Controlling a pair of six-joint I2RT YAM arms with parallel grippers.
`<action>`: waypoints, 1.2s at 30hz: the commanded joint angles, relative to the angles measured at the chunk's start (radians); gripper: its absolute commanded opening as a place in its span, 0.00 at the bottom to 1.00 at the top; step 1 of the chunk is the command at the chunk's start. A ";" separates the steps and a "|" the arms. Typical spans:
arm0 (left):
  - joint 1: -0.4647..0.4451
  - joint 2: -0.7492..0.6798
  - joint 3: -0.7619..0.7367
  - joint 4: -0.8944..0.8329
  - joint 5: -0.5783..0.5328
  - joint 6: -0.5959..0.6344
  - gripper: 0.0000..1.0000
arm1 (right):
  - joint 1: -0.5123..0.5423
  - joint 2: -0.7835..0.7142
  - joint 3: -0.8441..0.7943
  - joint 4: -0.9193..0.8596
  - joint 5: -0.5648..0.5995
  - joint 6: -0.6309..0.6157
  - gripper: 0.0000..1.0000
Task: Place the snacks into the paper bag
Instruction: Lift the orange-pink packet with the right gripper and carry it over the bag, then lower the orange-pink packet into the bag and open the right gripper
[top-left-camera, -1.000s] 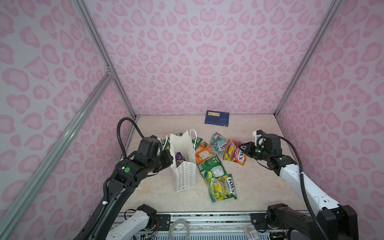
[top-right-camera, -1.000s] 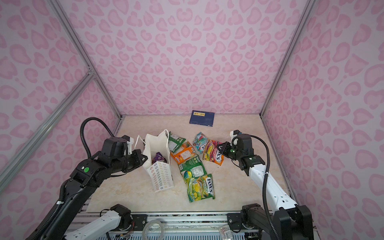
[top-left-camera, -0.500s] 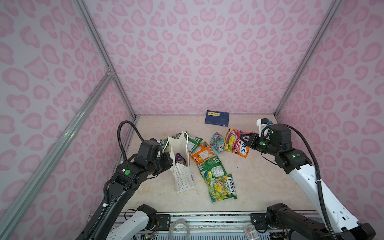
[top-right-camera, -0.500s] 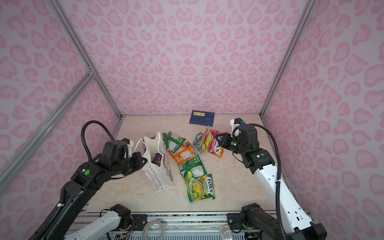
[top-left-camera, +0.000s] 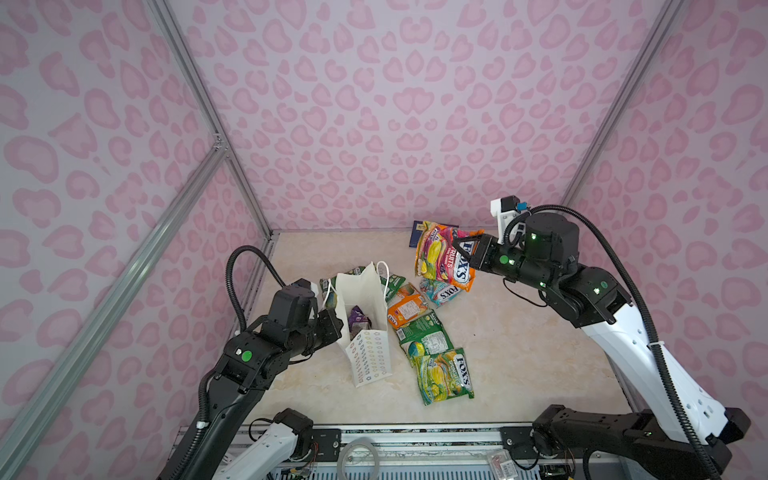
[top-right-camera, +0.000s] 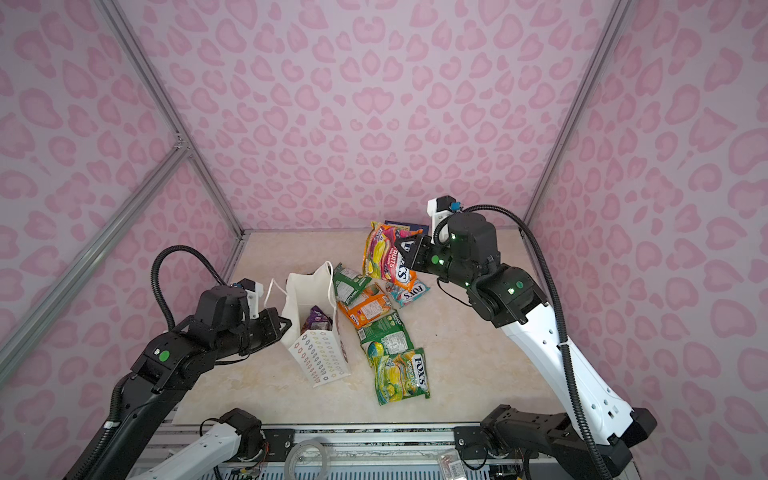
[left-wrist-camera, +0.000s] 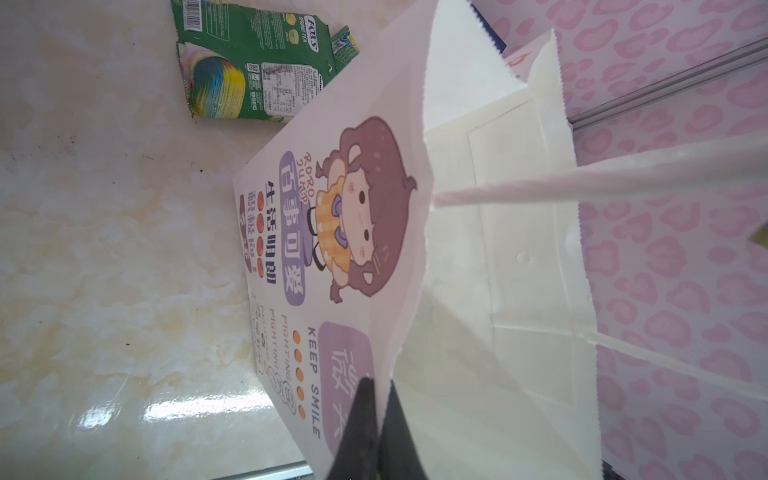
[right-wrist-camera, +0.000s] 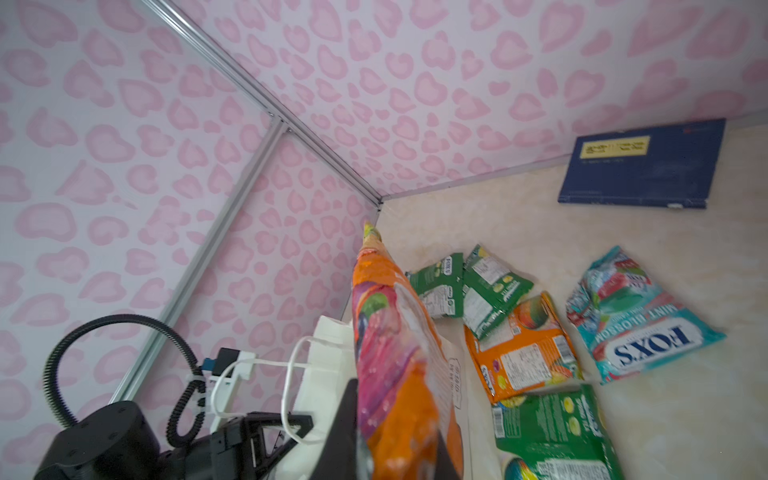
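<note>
Progress stands early: purple glossy pouch (top-left-camera: 358, 318) lies inside white flower-print paper bag (top-left-camera: 365, 291), left tool (left-wrist-camera: 380, 390) pinches its rim, right tool (top-left-camera: 467, 249) grips red-yellow fruit pouch (top-left-camera: 436, 253) aloft, roughly six loose pouches (top-left-camera: 446, 376) lie on table (top-left-camera: 519, 353).

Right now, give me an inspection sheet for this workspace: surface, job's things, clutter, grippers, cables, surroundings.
Surface: beige marbled tabletop, a few dark specks.
Job's things: paper bag upright, open, purple pouch inside; fruit-print pouch held in the air; teal pouch, orange pouch and green pouches lying beside the bag.
Clutter: dark blue card flat by the back wall.
Grippers: left gripper shut on the bag's rim; right gripper shut on the fruit-print pouch.
Cables: black ribbed hoses loop over both arms.
Surroundings: pink heart-print walls, metal frame bars.
</note>
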 joint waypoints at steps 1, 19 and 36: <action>0.002 -0.005 -0.005 0.026 -0.021 0.003 0.05 | 0.068 0.076 0.142 -0.052 0.067 -0.053 0.00; 0.002 -0.015 -0.004 0.035 -0.028 -0.012 0.05 | 0.425 0.359 0.396 -0.117 0.220 -0.116 0.00; 0.001 -0.012 -0.005 0.039 -0.039 -0.011 0.05 | 0.478 0.492 0.411 -0.322 0.297 -0.123 0.00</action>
